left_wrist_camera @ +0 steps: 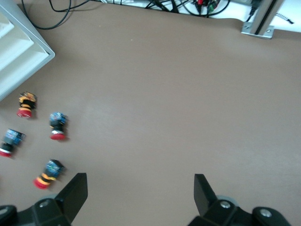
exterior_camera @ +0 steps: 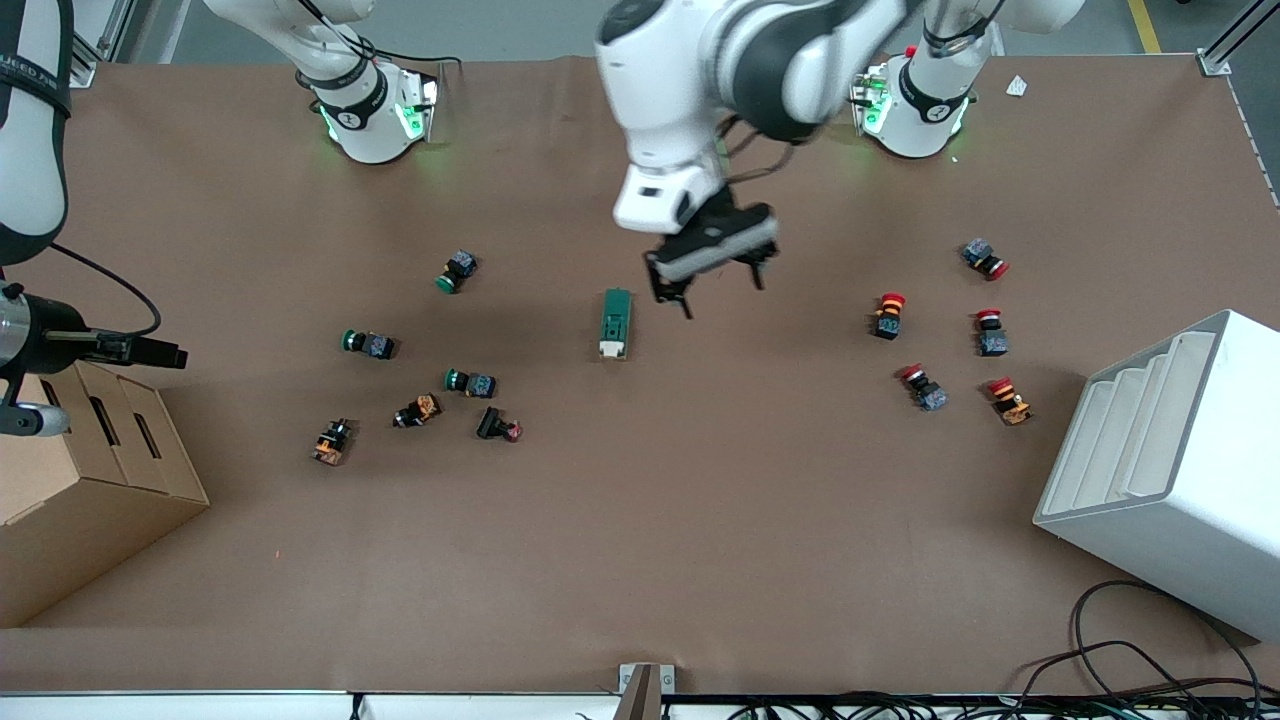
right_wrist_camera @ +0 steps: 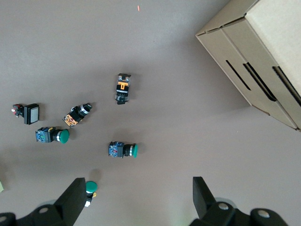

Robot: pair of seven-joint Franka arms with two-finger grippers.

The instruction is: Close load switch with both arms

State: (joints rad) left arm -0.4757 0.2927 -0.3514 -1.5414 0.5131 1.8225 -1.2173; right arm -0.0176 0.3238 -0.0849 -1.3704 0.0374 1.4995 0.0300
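Load switch [exterior_camera: 615,322] lay flat on the brown desk [exterior_camera: 700,520] near its middle, cream lever end toward the front camera, touched by nothing. My left hand [exterior_camera: 712,281] hung just beside it, toward my left arm's end of the desk, fingers spread wide and holding nothing. My right hand [right_wrist_camera: 136,200] hovered over the green-capped push buttons [right_wrist_camera: 122,149] near the cardboard box [exterior_camera: 80,470], fingers also spread wide and holding nothing. Red-capped push buttons [exterior_camera: 935,330] sat near the white bin [exterior_camera: 1170,470].
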